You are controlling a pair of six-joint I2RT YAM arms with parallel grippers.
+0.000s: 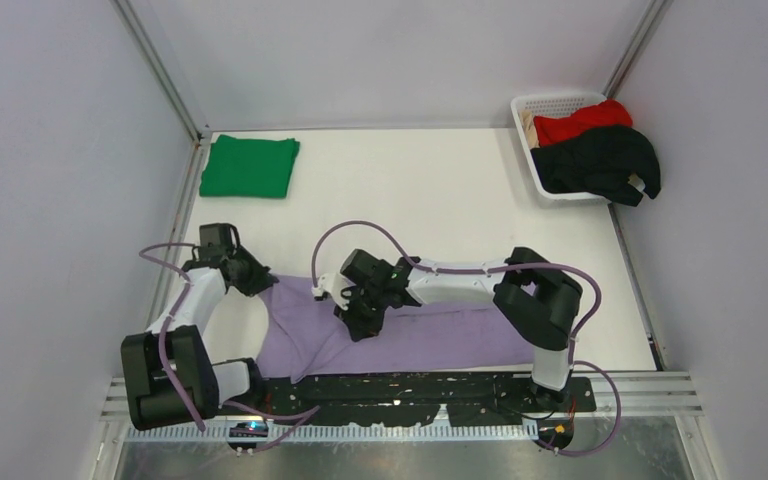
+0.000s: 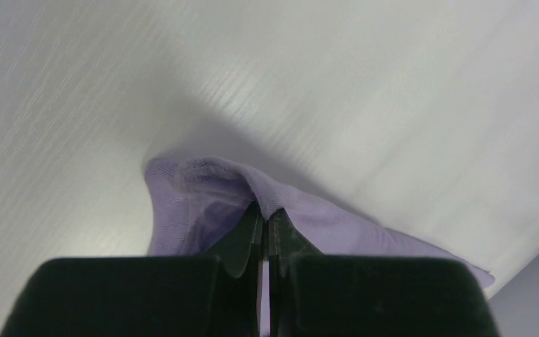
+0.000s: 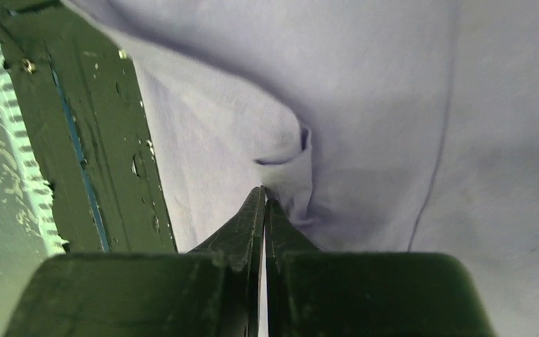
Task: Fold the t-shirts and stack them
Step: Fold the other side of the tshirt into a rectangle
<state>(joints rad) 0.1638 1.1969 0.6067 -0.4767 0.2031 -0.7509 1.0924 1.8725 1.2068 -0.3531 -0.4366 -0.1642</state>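
From above, my right gripper (image 1: 358, 318) hides the lavender t-shirt (image 1: 440, 335) fold it pinches. In the basket (image 1: 550, 103), the black t-shirt (image 1: 600, 160) covers much of the red t-shirt (image 1: 585, 122).

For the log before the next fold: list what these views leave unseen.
- Top view: right arm hides part of the lavender shirt.
- Top view: black shirt and red shirt hide the basket floor.
- Wrist views: left tool and right tool bodies cut off the cloth below the fingertips.
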